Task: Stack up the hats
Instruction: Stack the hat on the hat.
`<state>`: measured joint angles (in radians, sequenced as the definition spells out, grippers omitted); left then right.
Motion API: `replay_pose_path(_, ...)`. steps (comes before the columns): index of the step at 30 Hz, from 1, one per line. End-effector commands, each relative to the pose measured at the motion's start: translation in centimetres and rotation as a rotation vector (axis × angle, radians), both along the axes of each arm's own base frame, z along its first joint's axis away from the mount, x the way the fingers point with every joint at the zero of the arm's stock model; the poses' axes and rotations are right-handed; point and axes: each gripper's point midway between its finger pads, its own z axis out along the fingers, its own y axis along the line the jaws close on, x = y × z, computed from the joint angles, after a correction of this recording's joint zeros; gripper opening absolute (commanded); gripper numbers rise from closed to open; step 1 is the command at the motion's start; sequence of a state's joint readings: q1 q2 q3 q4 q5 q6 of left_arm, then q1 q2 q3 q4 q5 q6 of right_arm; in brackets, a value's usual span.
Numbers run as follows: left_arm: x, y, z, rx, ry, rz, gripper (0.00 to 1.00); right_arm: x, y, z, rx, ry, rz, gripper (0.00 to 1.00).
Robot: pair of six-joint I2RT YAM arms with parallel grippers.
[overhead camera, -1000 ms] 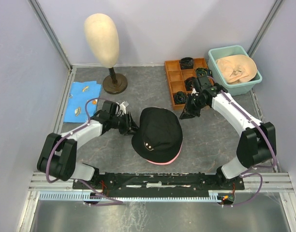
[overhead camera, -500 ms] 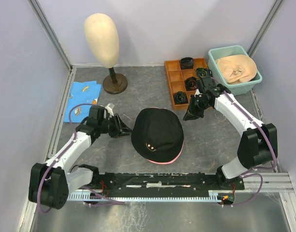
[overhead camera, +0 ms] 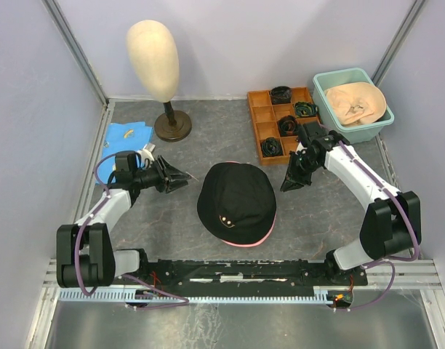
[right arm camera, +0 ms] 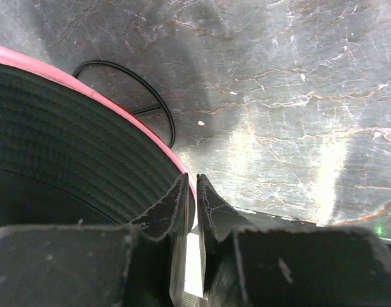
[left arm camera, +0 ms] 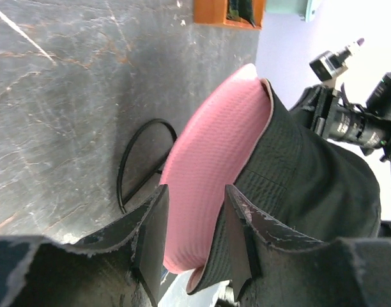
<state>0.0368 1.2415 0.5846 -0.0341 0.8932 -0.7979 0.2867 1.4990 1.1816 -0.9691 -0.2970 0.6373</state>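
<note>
Left pincer [overhead camera: 180, 176] spread, empty. The black bucket hat with pink lining [overhead camera: 237, 198] lies straight ahead of its tips, near but apart, crown up on the counter [overhead camera: 208, 138]. Right pincer [overhead camera: 289, 182] pressed almost together, holding nothing, with the hat's brim just beside its tips. Beige hat [overhead camera: 355, 102] sits in the teal tub [overhead camera: 331, 78] behind the right pincer — that arm is nearer, so it likely fetches it.

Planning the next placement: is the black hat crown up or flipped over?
Crown up. In the top view the black hat shows its dome, brim down toward the table, with pink lining peeking out only at the near edge.
</note>
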Motion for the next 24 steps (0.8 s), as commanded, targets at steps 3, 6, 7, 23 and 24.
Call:
replay_pose_path(3,-0.7,-2.5,4.0,-0.115,-0.114,-0.163,0.5,0.6,-0.3,1.4,-0.008,-0.043,-0.003,0.17)
replay_pose_path(6,-1.4,-3.2,3.6,-0.116,-0.103,-0.193,0.52,0.7,-0.2,1.3,-0.004,-0.045,-0.01,0.17)
replay_pose_path(7,-1.6,-3.5,3.5,-0.116,-0.099,-0.202,0.52,0.7,-0.2,1.3,-0.003,-0.044,-0.013,0.17)
replay_pose_path(23,-3.1,-6.1,2.1,-0.099,-0.067,-0.275,0.53,0.2,-0.3,1.0,0.007,-0.049,-0.033,0.18)
replay_pose_path(24,-3.2,-6.4,2.2,-0.101,-0.07,-0.282,0.53,0.1,-0.3,0.9,0.007,-0.047,-0.033,0.18)
